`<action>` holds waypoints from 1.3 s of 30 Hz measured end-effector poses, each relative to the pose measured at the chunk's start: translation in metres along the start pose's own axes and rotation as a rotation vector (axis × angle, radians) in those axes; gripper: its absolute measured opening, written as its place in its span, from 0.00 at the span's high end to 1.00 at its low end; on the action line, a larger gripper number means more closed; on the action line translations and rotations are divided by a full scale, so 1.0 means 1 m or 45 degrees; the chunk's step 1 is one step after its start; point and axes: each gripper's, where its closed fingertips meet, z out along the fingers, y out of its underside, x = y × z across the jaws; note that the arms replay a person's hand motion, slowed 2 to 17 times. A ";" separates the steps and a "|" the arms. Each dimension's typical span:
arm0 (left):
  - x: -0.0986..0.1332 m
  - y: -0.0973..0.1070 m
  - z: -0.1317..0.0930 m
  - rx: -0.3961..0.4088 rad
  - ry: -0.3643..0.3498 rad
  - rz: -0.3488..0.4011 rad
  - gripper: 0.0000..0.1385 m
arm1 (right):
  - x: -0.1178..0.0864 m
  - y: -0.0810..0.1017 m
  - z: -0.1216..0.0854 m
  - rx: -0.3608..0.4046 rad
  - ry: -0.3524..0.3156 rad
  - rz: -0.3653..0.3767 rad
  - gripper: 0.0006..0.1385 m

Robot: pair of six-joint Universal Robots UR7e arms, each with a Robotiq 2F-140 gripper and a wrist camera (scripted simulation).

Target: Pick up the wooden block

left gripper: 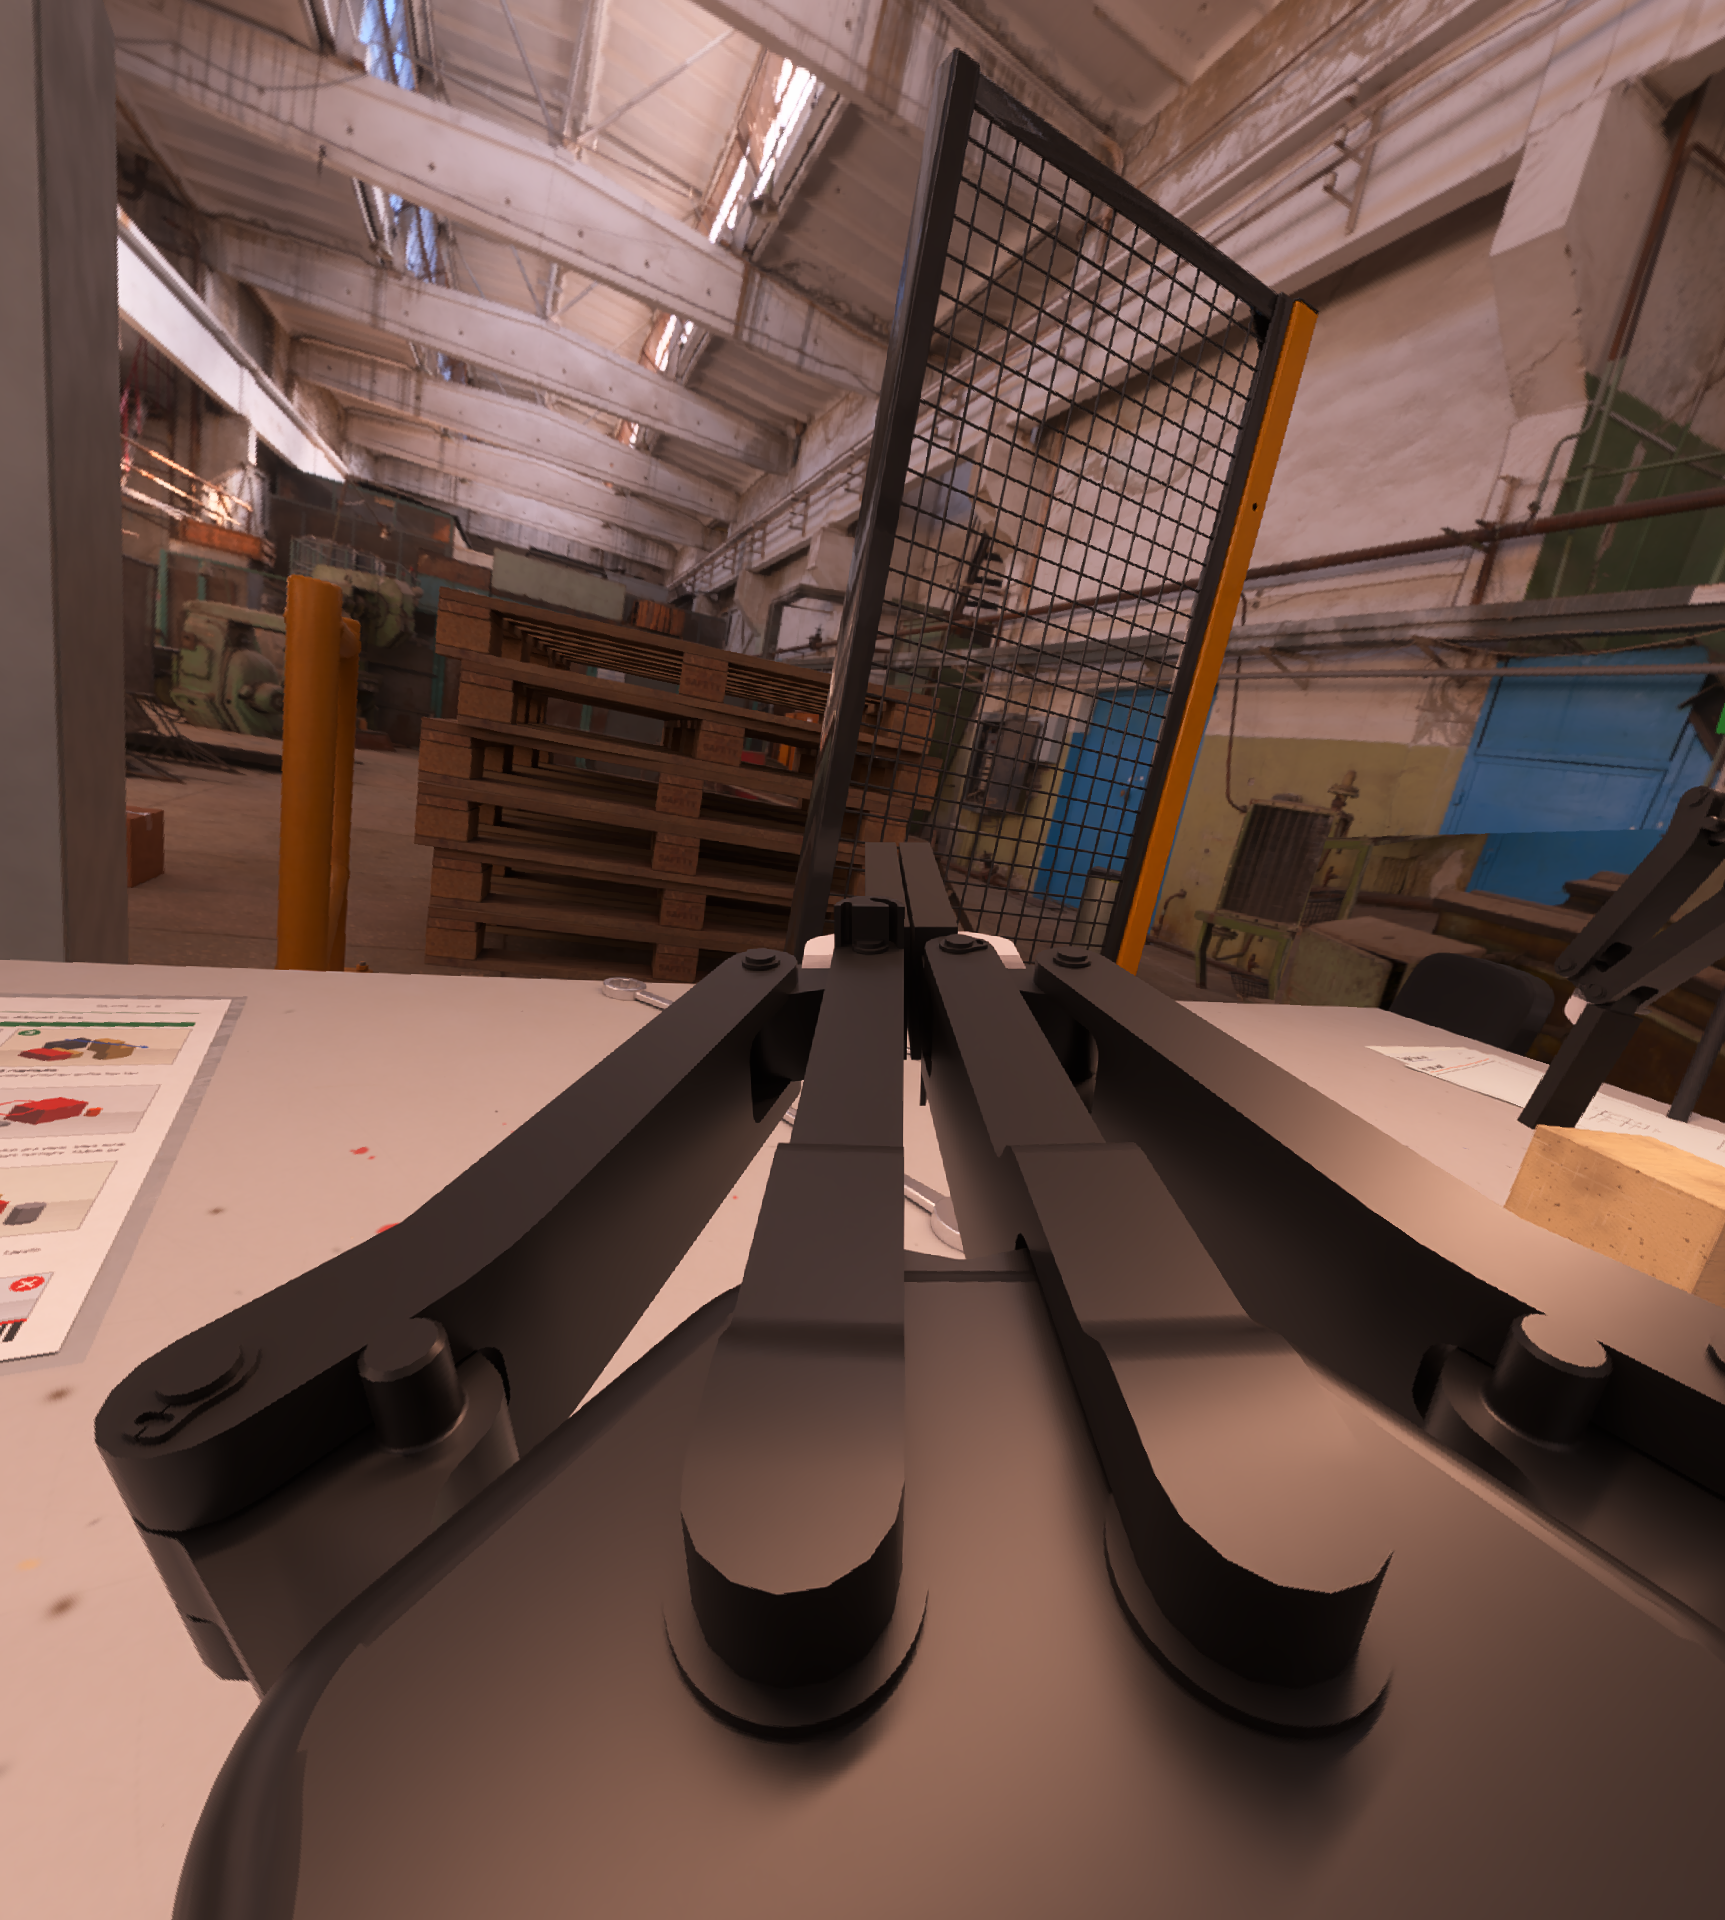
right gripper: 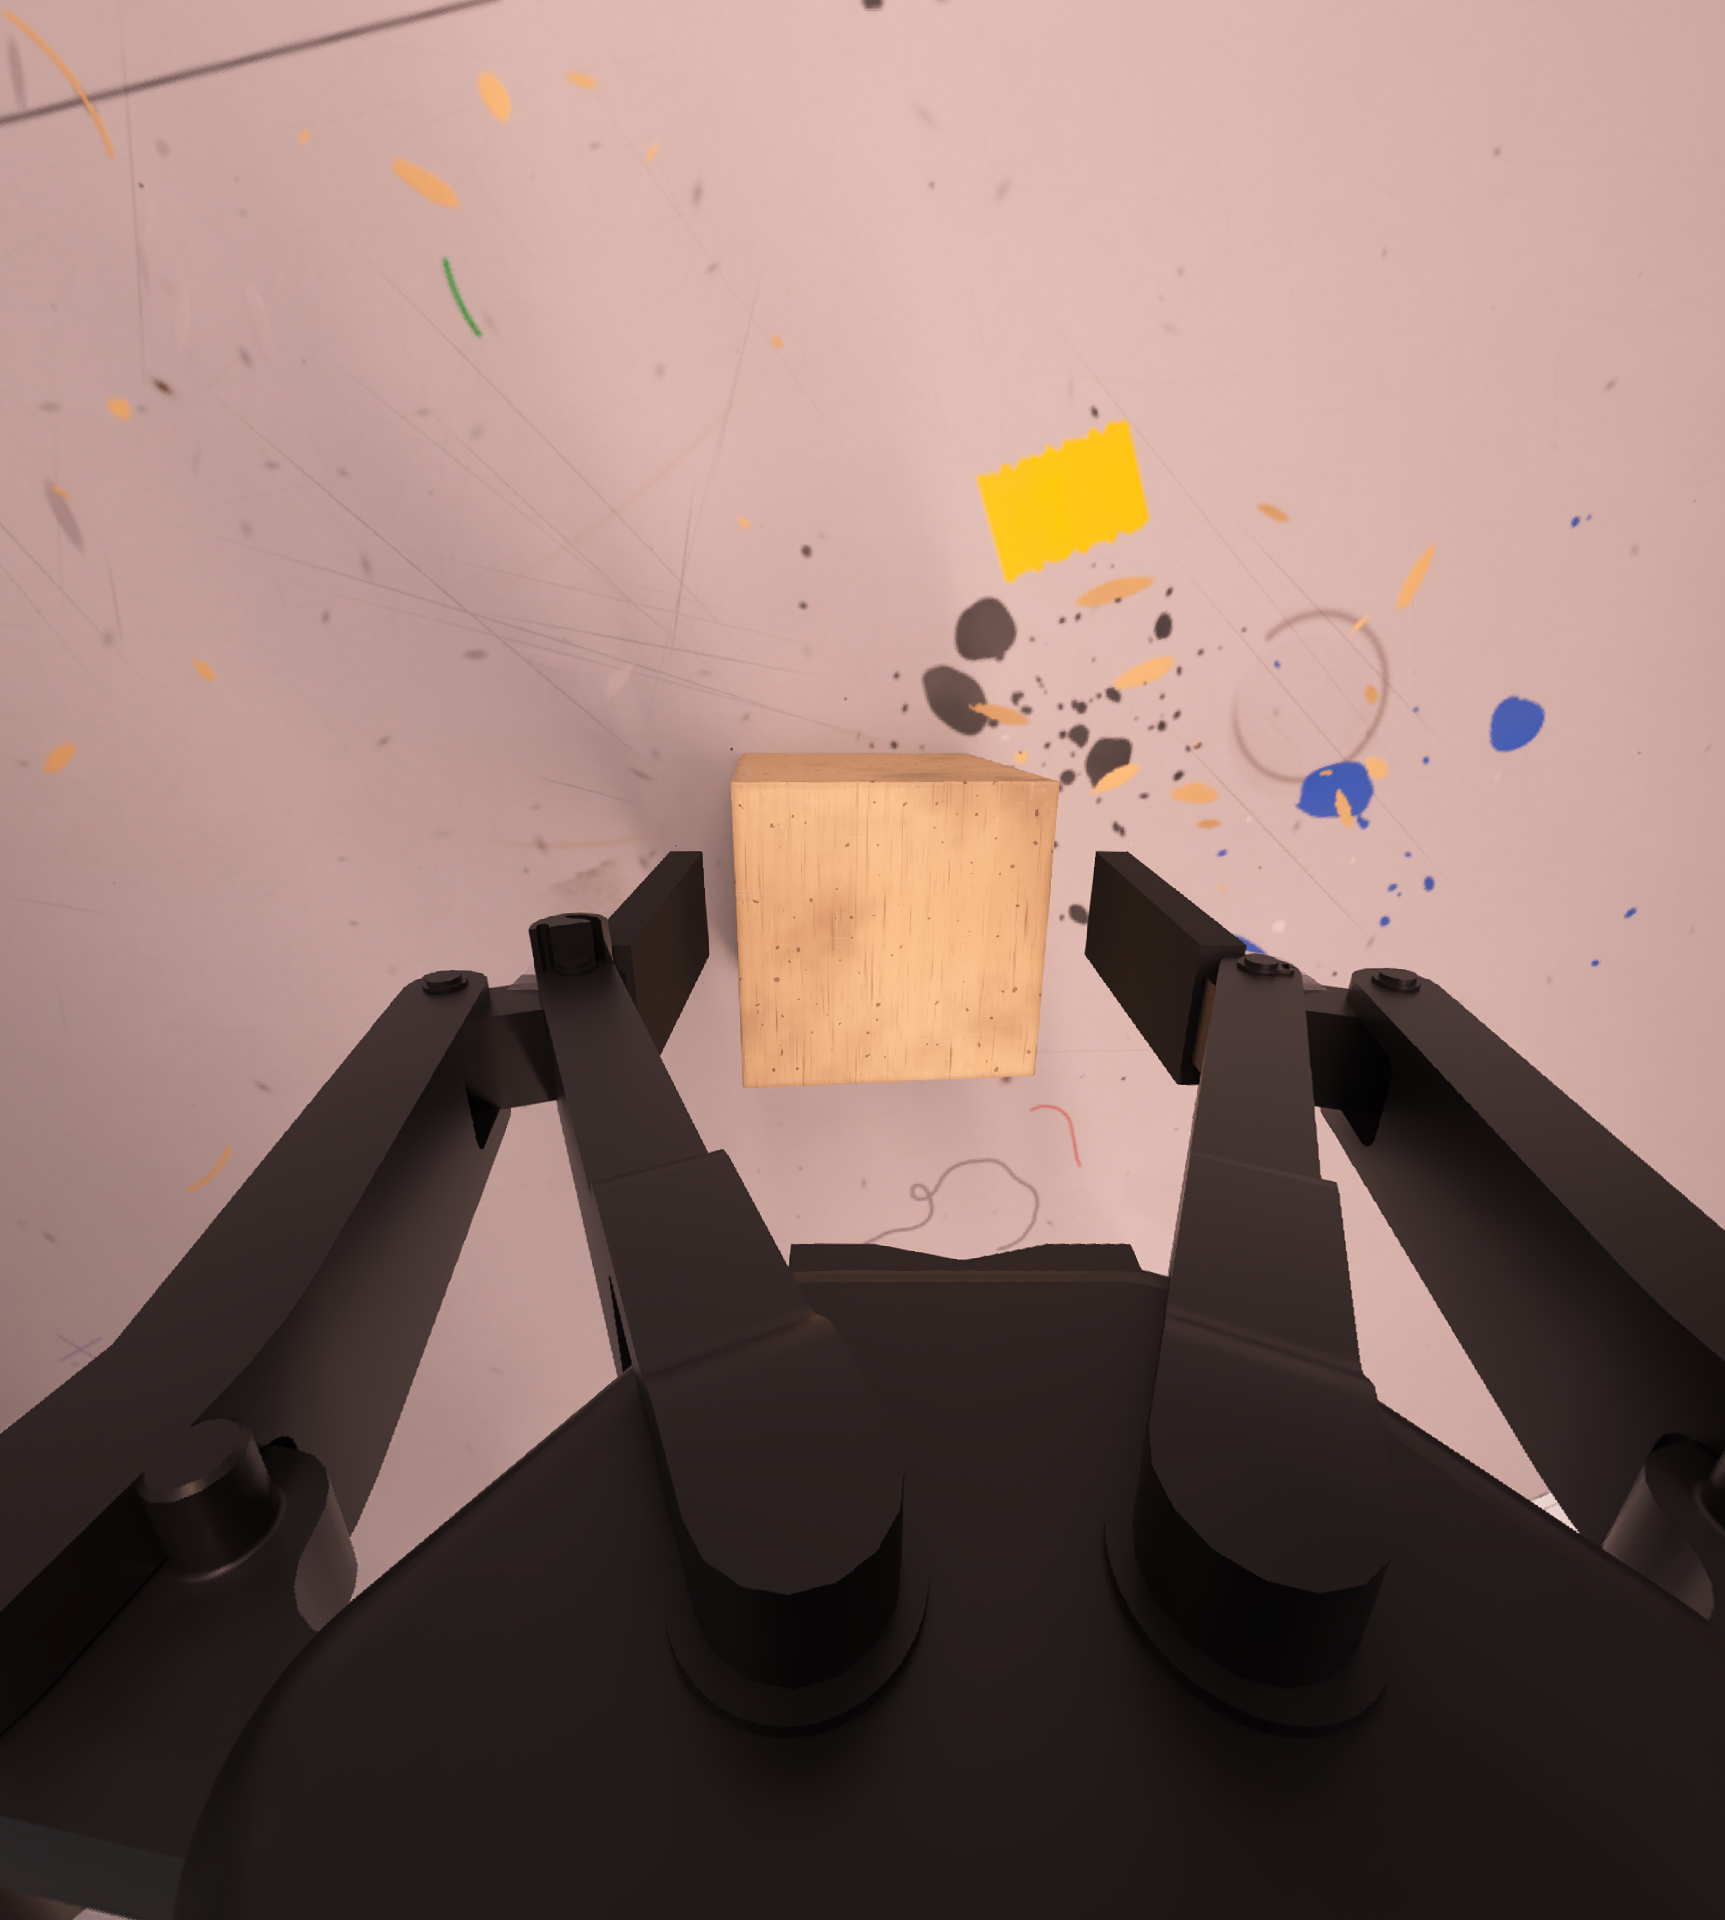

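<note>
In the left wrist view, the left hand (left gripper: 905, 883) is seen closed on nothing, low over the counter (left gripper: 442, 1122), beside an instruction sheet (left gripper: 27, 1164); the wooden block (left gripper: 1658, 1210) sits apart at right. In the right wrist view, the block is bracketed by the wide-open right hand (right gripper: 897, 935), not yet gripped; closing and lifting appear to remain. A yellow patch (right gripper: 1063, 499) and paint spots lie beyond, nothing obstructing.

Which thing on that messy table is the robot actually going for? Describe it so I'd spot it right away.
Look at the pale table speckled with paint spots. Just below a patch of yellow tape, the right gripper hangs open, one finger on each side of a wooden block. It is the only solid thing there: a light tan cube with fine grain; everything around it is flat stain.
</note>
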 end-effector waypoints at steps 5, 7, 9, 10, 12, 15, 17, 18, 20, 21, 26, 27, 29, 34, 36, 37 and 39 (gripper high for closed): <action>0.000 0.000 0.000 0.001 0.000 0.000 0.99 | 0.000 0.001 0.001 -0.007 -0.002 0.002 0.31; 0.000 0.000 0.000 0.000 0.000 0.000 0.99 | 0.000 0.001 0.001 -0.008 -0.004 0.002 0.32; 0.000 0.000 0.000 0.000 0.000 0.000 0.99 | 0.000 0.001 0.001 -0.009 -0.005 0.002 0.32; 0.000 0.000 0.000 0.000 0.000 -0.001 0.99 | 0.000 0.001 0.002 -0.010 -0.005 0.003 0.32; 0.000 0.000 0.000 0.000 0.000 -0.001 0.99 | 0.000 0.001 0.002 -0.012 -0.005 0.003 0.32; 0.000 0.000 0.000 0.000 0.000 -0.001 0.99 | 0.000 0.001 0.002 -0.015 -0.006 0.003 0.33; 0.000 0.000 0.000 0.000 0.000 -0.001 0.99 | 0.000 0.001 0.002 -0.015 -0.007 0.004 0.33; 0.000 0.000 0.000 0.000 0.000 -0.001 0.99 | 0.000 0.001 0.003 -0.016 -0.007 0.005 0.33; 0.000 0.000 0.000 0.000 0.000 -0.001 0.99 | 0.000 0.002 0.003 -0.019 -0.007 0.004 0.33; 0.000 0.000 0.000 0.000 0.000 -0.001 0.99 | 0.000 0.002 0.003 -0.020 -0.008 0.004 0.33; 0.000 0.000 0.000 0.000 0.000 -0.001 0.99 | 0.000 0.002 0.003 -0.025 -0.010 0.007 0.34; 0.000 0.000 0.000 0.000 0.000 -0.001 0.99 | 0.000 0.002 0.003 -0.026 -0.011 0.007 0.34; 0.000 0.000 0.000 -0.001 0.000 -0.001 0.99 | 0.000 0.002 0.004 -0.026 -0.012 0.008 0.34; 0.000 0.000 0.000 -0.001 -0.001 0.000 0.99 | -0.001 0.003 0.004 -0.027 -0.017 0.007 0.35; 0.000 0.000 0.000 -0.001 -0.001 0.000 0.99 | -0.001 0.003 0.004 -0.027 -0.018 0.008 0.35; 0.000 0.000 0.000 -0.002 -0.001 0.000 0.99 | -0.001 0.003 0.005 -0.027 -0.018 0.009 0.35; 0.000 0.000 0.000 -0.002 -0.001 -0.001 0.99 | -0.001 0.003 0.005 -0.029 -0.019 0.009 0.35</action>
